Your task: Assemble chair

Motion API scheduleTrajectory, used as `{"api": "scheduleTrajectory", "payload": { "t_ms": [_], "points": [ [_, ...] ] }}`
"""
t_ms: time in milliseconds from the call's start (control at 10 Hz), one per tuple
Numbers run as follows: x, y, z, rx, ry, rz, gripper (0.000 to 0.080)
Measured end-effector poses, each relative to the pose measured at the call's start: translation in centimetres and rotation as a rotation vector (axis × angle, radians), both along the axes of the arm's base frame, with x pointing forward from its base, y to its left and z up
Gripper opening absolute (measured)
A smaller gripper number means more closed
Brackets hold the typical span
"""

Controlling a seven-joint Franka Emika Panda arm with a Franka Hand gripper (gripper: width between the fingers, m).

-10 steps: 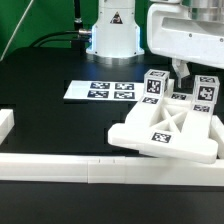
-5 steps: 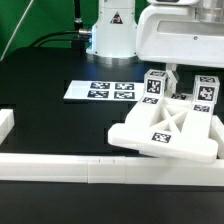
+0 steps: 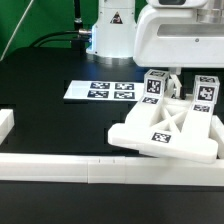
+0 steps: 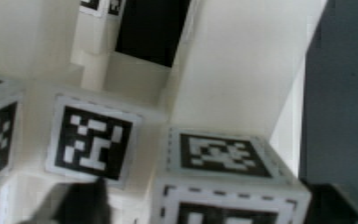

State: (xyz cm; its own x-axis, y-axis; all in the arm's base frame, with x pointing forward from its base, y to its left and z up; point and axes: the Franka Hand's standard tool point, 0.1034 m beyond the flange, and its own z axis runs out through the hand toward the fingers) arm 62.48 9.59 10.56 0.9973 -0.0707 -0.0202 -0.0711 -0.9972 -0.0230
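**Gripper down among the chair blocks, grip not yet closed**

Right now the chair's chunky white plastic pieces (image 3: 170, 125) sit bunched together on the black worktop (image 3: 50, 70), toward the exterior view's right and just behind the long white border rail (image 3: 100, 165). A cut-out frame with crossed bars (image 3: 163, 132) lies tilted in front, one square black-and-white tag on its face. Behind it stand tagged white blocks: one upright block (image 3: 153, 86) beside the arm's fingers, another (image 3: 204, 92) further to the exterior view's right. In the wrist view the tagged block tops (image 4: 91, 138) fill the picture at close range.

The gripper (image 3: 173, 82) hangs under the arm's big white housing, lowered around the right-hand one of those two blocks. Its jaws are still open and closing.

My worry is the crowding. With blocks so close together, a finger could catch a neighbour and tip it, or nudge the leaning frame so it slides. A pinch taken off-centre might let a block twist as it lifts.

Further off, the flat white marker board (image 3: 101, 91) lies apart toward the exterior view's left, carrying several tags. No brand names or readable words appear anywhere, only the square tag patterns.
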Motion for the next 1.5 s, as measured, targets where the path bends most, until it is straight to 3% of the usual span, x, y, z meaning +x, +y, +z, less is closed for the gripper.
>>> {"api": "scheduleTrajectory", "payload": {
  "t_ms": [100, 200, 500, 1500],
  "points": [
    [0.01, 0.00, 0.00, 0.000, 0.000, 0.000, 0.0390],
    [0.02, -0.01, 0.01, 0.000, -0.001, -0.001, 0.0279],
    [0.05, -0.03, 0.01, 0.001, -0.001, -0.077, 0.0279],
    [0.72, -0.90, 0.01, -0.006, -0.038, -0.797, 0.0277]
  ]
}}
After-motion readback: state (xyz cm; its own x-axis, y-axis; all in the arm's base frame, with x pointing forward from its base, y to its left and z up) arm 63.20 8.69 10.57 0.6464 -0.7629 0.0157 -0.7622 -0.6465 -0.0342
